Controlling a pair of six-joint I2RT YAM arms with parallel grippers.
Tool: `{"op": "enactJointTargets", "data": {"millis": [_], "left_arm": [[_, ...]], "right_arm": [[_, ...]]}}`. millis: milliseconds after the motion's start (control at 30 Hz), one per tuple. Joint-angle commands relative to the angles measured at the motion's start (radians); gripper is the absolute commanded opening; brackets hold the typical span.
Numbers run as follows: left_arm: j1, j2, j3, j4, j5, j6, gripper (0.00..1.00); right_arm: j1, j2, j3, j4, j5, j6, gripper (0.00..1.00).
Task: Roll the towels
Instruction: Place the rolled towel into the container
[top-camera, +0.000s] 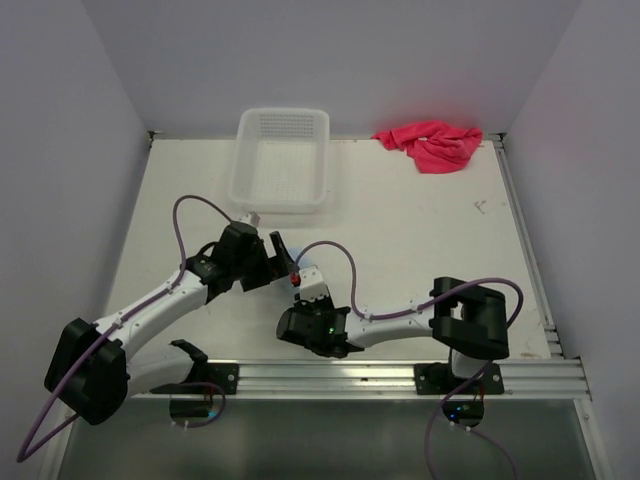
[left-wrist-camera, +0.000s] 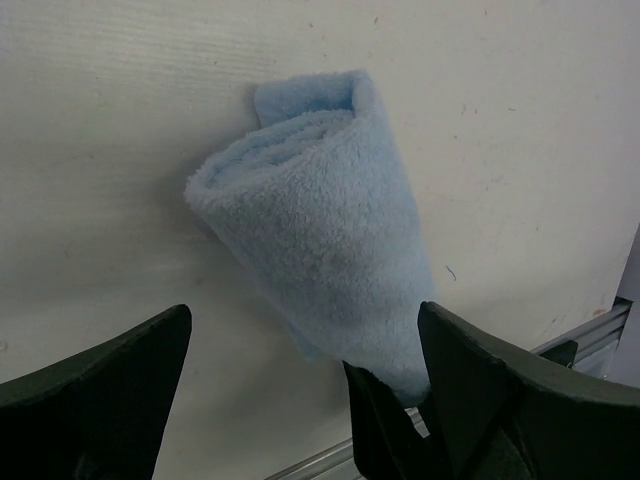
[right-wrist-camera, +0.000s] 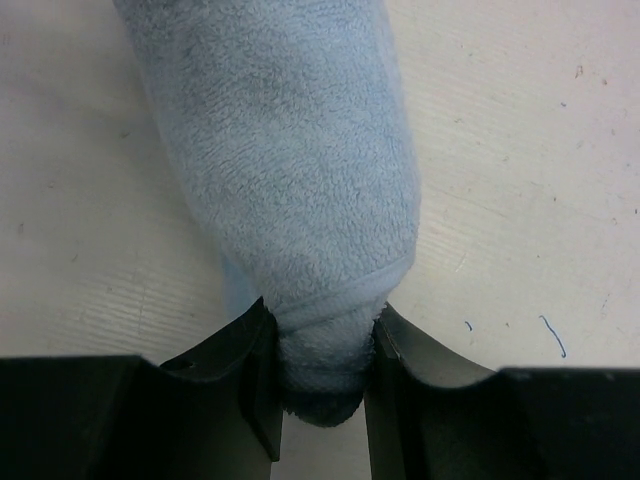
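Here the right claw (right-wrist-camera: 320, 370) pinches the rolled blue towel (right-wrist-camera: 290, 170); the left claw (left-wrist-camera: 305, 335) gapes wide, towel at its twelve o'clock.

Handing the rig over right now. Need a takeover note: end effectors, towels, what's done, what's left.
Left end effector: open, fingers either side of the blue towel, not gripping it.
Right end effector: shut on one end of the blue towel.
Blue towel: rolled, lying on the table between the arms, hidden under them in the top view.
Pink towel: crumpled at the far right corner, not rolled.
Basket: far edge, left of centre.
Done: blue roll.
Left: probably release the roll, then roll the pink towel.
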Motion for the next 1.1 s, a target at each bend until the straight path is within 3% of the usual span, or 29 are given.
{"op": "enactJointTargets", "data": {"millis": [0,400,1067], "left_arm": [[0.006,-0.015,0.001,-0.012,0.03,-0.083,1.0],[-0.017,0.051,-0.003,0.043,0.007,-0.139,1.0],[-0.09,0.169,-0.005,-0.066,0.004,-0.09,0.98]], "right_arm": [[0.021,0.048,0.087,-0.047,0.113,0.038,0.18],[0.067,0.174,0.228,-0.113,0.18,0.043,0.17],[0.131,0.298,0.357,-0.194,0.309,0.026,0.17]]}}
